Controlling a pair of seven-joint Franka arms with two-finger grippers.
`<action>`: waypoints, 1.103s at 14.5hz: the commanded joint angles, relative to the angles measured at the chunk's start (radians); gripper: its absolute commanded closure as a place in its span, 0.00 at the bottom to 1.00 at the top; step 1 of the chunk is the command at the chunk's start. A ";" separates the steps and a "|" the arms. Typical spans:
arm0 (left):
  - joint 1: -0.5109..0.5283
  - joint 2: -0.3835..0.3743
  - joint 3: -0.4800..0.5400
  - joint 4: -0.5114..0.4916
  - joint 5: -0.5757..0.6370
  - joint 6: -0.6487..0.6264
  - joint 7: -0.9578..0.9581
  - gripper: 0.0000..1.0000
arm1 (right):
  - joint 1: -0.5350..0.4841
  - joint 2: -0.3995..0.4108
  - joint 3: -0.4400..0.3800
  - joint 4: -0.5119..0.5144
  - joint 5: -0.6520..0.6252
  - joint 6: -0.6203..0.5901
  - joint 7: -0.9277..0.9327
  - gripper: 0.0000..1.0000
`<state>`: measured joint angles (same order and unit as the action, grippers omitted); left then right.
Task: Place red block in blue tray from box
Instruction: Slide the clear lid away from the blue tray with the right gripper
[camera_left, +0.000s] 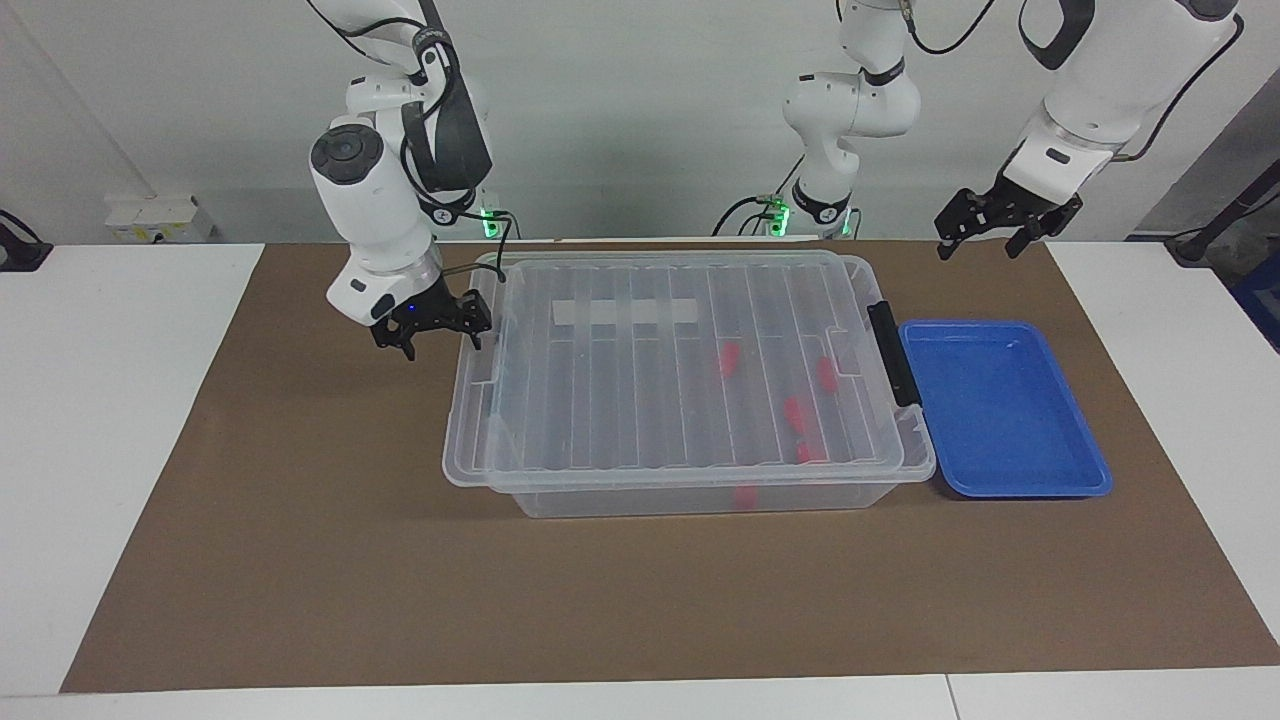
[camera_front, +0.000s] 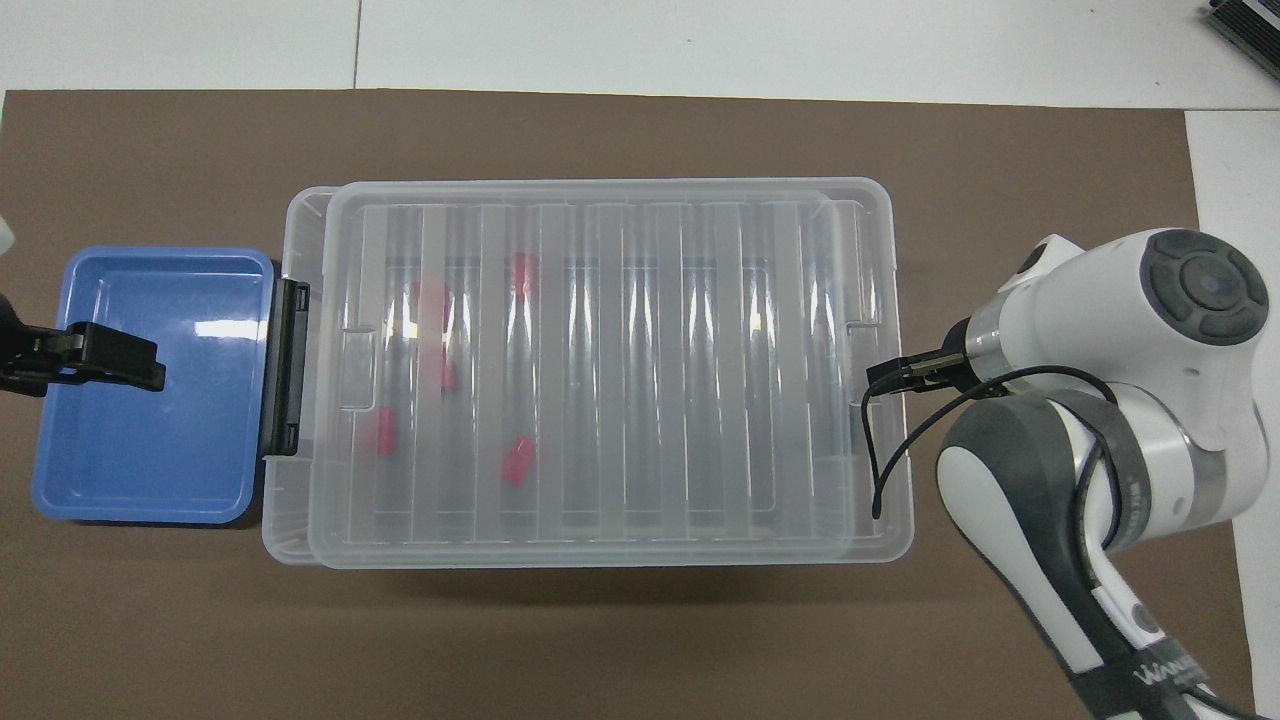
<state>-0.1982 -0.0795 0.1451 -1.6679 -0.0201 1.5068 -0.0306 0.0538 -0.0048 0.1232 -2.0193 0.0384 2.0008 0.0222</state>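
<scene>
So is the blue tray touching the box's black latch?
Cannot tell. In the overhead view the blue tray sits right beside the black latch of the box; neither view plainly shows a gap or contact.

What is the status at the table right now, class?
Right gripper open at box end; left gripper open, waiting above blue tray. Red blocks inside box. Lid on, blocking access.
</scene>
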 joint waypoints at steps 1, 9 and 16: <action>0.008 -0.005 -0.002 0.005 -0.006 0.003 0.006 0.00 | -0.017 -0.017 -0.013 -0.021 -0.031 -0.007 -0.050 0.00; 0.008 -0.006 -0.001 0.007 -0.006 0.003 0.006 0.00 | -0.017 -0.017 -0.123 -0.018 -0.090 -0.051 -0.136 0.00; 0.008 -0.006 -0.001 0.007 -0.006 0.003 0.006 0.00 | -0.015 -0.021 -0.197 -0.016 -0.100 -0.082 -0.221 0.00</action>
<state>-0.1982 -0.0795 0.1451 -1.6679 -0.0201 1.5068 -0.0306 0.0462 -0.0134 -0.0576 -2.0190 -0.0322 1.9314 -0.1577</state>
